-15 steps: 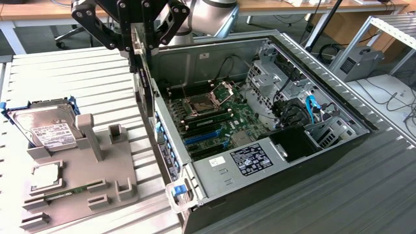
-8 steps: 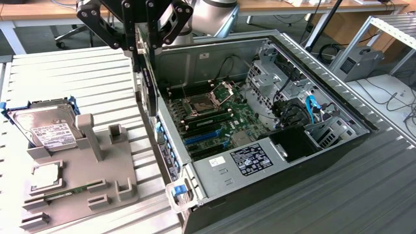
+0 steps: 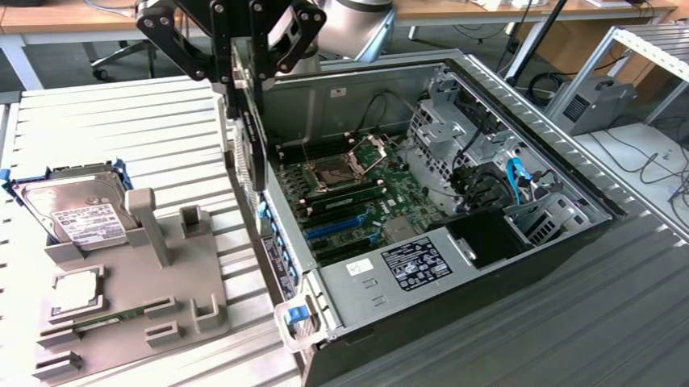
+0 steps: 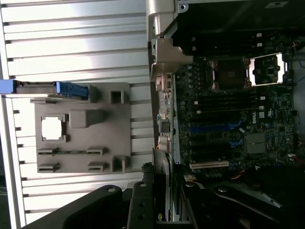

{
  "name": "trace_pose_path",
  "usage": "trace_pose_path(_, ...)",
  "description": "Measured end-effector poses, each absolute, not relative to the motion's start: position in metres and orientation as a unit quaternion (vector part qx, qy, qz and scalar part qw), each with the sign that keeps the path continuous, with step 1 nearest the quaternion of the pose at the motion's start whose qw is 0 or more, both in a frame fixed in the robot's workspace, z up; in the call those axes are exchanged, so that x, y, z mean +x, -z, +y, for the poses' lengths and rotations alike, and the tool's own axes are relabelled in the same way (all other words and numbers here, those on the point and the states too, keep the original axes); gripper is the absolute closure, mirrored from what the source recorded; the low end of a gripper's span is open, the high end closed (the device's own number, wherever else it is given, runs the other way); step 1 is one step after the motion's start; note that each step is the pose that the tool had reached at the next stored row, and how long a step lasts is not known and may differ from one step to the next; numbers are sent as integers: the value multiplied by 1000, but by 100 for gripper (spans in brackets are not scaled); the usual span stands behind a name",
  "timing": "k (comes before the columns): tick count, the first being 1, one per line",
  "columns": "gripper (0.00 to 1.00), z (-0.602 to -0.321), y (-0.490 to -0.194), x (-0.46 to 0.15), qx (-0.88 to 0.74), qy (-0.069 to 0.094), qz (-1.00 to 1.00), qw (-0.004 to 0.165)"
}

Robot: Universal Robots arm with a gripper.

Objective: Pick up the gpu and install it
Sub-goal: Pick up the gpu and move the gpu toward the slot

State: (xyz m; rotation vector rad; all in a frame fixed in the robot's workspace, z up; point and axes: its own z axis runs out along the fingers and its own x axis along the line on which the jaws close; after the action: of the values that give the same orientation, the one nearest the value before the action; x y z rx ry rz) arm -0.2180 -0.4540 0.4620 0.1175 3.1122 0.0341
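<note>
Pickup is judged done: the gpu (image 3: 245, 137) is clamped between the fingers of the gripper (image 3: 242, 60) and is hung upright and edge-on at the side wall of the open computer case (image 3: 560, 185), on the exterior view's left. In the wrist view the gpu (image 4: 163, 124) is seen running away from the gripper (image 4: 162, 210), just beside the motherboard (image 4: 228, 109).

Installation is judged not done. The blue expansion slots (image 3: 342, 227) are bare, and the card is held above them and to one side.

On the grey parts holder (image 3: 161, 290) a hard drive (image 3: 76, 211) is left standing.

Whether the card touches the case wall cannot be told. Its connector edge is hidden, and the arm is cut off at the top of the exterior view.
</note>
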Motion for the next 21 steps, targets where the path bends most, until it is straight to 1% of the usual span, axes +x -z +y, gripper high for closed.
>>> trace_pose_path(21,74,-454,-462,-201,38,-11,999,14)
